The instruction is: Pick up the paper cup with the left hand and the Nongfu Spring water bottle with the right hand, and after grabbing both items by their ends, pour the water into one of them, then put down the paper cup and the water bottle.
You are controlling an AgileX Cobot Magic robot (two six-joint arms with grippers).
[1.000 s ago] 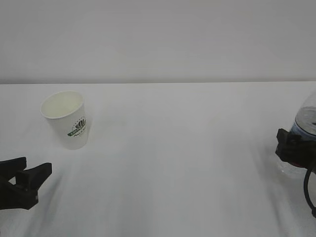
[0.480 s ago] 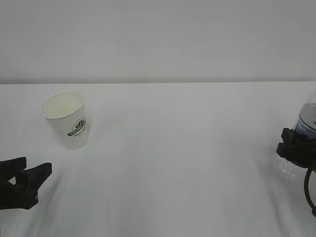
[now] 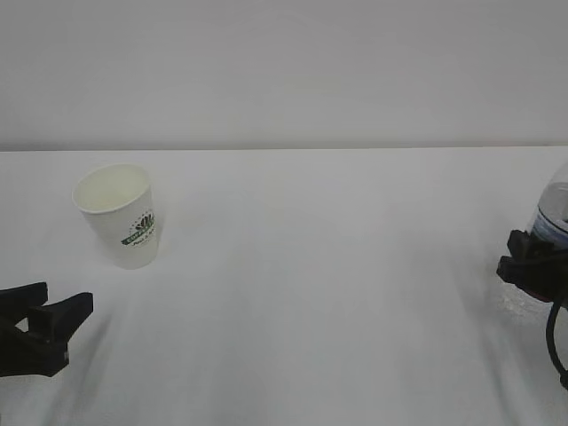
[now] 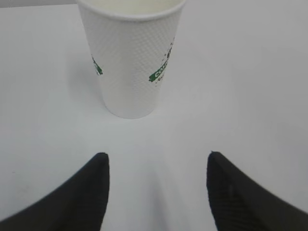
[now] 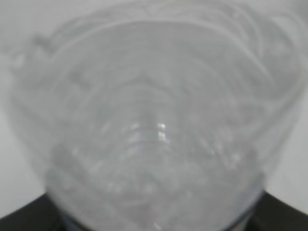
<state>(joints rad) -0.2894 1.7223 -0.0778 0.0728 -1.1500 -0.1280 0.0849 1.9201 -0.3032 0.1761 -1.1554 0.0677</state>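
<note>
The paper cup (image 3: pixel 120 217) stands upright on the left of the white table (image 3: pixel 311 284), its green logo facing front. In the left wrist view the paper cup (image 4: pixel 132 62) is straight ahead of my left gripper (image 4: pixel 156 161), a short way beyond its tips. That left gripper (image 3: pixel 62 306) is open and holds nothing. At the right edge the clear Nongfu Spring water bottle (image 3: pixel 555 209) stands with my right gripper (image 3: pixel 532 266) closed round its lower body. The bottle (image 5: pixel 154 120) fills the right wrist view, with dark fingers (image 5: pixel 29 216) at its sides. Its neck is out of view.
A plain pale wall (image 3: pixel 284 71) rises behind the table's far edge. White tabletop stretches between the cup and the bottle.
My right gripper's jaws have closed in on the bottle, and the bottle shifted slightly. The left gripper and the cup have not moved.
</note>
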